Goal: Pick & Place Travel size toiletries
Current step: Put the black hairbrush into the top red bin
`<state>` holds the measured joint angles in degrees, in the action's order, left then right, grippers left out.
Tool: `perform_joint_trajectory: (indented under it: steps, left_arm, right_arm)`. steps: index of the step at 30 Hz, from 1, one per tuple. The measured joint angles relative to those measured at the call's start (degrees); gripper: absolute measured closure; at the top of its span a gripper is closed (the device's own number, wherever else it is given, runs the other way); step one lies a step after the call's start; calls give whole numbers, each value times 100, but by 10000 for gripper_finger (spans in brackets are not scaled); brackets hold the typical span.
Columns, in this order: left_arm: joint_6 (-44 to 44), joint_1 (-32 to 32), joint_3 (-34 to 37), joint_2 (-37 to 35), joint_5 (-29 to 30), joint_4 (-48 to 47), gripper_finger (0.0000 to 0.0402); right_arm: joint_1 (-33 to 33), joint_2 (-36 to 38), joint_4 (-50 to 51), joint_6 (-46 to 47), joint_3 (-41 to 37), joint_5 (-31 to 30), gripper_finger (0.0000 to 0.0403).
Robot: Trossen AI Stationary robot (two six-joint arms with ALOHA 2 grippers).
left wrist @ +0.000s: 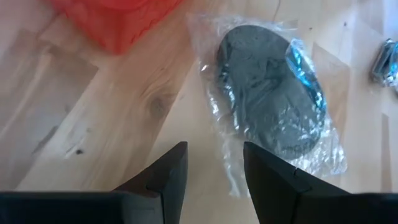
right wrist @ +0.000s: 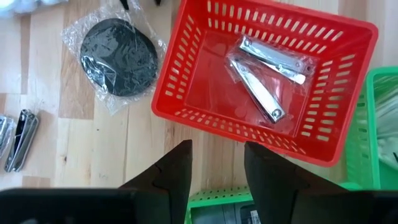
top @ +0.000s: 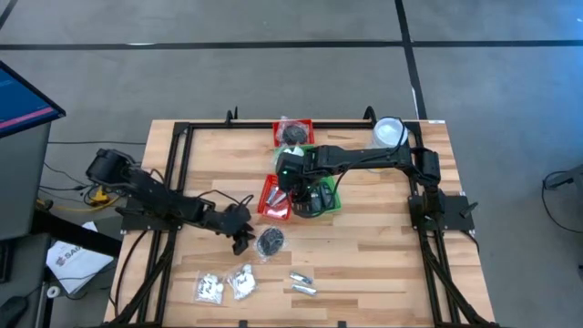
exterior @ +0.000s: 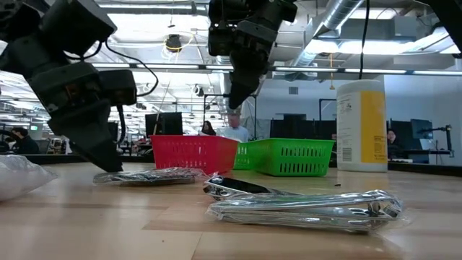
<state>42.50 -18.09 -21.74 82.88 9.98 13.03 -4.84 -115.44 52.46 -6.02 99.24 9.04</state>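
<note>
Toiletries: the wrapped black disc (left wrist: 270, 93) lies flat on the table just ahead of the left hand (left wrist: 214, 177), whose fingers stand a little apart and hold nothing, so it should come down straight over the disc's edge.

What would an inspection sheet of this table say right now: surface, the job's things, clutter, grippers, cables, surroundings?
Surface: wooden table, black frame rails along its edges.
Job's things: bagged black disc by the left gripper; white packets and silvery clippers loose near the front; two clippers in the red basket; more items in the green basket.
Clutter: yellow canister.
Grippers: left open, low beside the disc; right gripper open above the baskets.
Cables: bundle off the table's left.
Surroundings: people beyond the table.
</note>
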Motion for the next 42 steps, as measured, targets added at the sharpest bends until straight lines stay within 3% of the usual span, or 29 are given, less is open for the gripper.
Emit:
perform_joint_trajectory:
  steps: [14,24,33,42]
  left_arm:
    - [7,-306,-20,411,147,448,253]
    - [-13,-581,-17,422,494,477,253]
    - [-40,-879,-39,1017,935,789,253]
    - [-68,-1078,-26,1072,1244,826,266]
  right_arm:
    - [0,1,-132,-54,1,0,268]
    - [0,1,-167,-55,0,0,268]
    - [0,0,-165,-55,0,0,269]
    - [0,0,-167,-55,0,0,266]
